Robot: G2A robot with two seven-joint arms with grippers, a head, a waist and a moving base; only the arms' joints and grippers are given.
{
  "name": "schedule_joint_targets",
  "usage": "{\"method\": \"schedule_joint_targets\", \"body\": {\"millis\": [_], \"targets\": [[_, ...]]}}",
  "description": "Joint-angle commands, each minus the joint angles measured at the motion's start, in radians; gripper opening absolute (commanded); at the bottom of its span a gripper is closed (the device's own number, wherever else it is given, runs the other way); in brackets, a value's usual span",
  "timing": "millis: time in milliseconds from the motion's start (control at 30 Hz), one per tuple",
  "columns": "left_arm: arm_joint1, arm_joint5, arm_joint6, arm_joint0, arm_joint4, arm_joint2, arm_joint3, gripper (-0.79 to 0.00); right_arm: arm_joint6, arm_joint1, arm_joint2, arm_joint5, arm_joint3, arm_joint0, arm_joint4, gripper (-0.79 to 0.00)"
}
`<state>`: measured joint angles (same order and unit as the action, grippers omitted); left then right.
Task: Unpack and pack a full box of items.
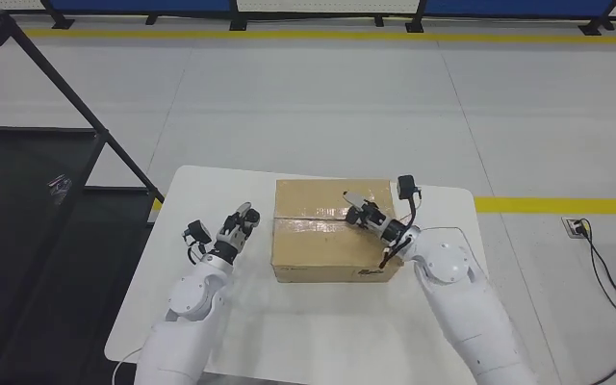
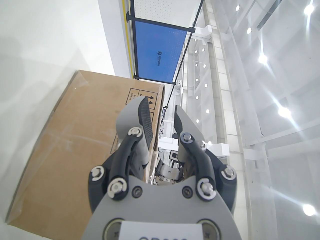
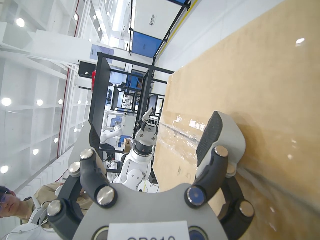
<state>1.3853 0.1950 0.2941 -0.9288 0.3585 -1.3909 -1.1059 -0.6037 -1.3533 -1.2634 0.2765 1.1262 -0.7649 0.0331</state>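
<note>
Centrally, closed box (image 1: 308, 204), left jaws beside it, right jaws over top

The hall is bright and evenly lit from above. Rows of round ceiling lamps (image 2: 262, 58) throw star-shaped flares with long streaks in the left wrist view. On the box (image 1: 332, 231) the clear tape (image 3: 180, 131) shines with white glare. In the top view the white table (image 1: 289, 327), lower middle of the frame, looks almost washed out. Straight lines bend in both wrist views.
</note>
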Motion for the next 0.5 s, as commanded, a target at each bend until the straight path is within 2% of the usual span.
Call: {"method": "schedule_joint_targets", "body": {"millis": [0,133,267,367,467], "targets": [[-0.001,0.001,0.002,0.000,0.001,-0.004,-0.001,-0.514,0.017,0.014,-0.044,-0.062,0.103,-0.062,-0.037,0.000],[-0.002,0.000,0.004,0.000,-0.001,-0.007,-0.003,-0.514,0.053,0.034,-0.111,-0.163,0.235,-0.152,-0.095,0.000],[-0.003,0.002,0.006,-0.002,-0.001,-0.011,-0.009,-0.514,0.083,0.045,-0.160,-0.222,0.303,-0.214,-0.111,0.000],[-0.006,0.004,0.009,-0.006,-0.003,-0.020,-0.018,-0.508,0.119,0.051,-0.195,-0.218,0.345,-0.259,-0.103,0.000],[-0.010,0.003,0.011,-0.011,-0.004,-0.035,-0.028,-0.505,0.203,0.054,-0.234,-0.194,0.404,-0.320,-0.104,0.000]]}}
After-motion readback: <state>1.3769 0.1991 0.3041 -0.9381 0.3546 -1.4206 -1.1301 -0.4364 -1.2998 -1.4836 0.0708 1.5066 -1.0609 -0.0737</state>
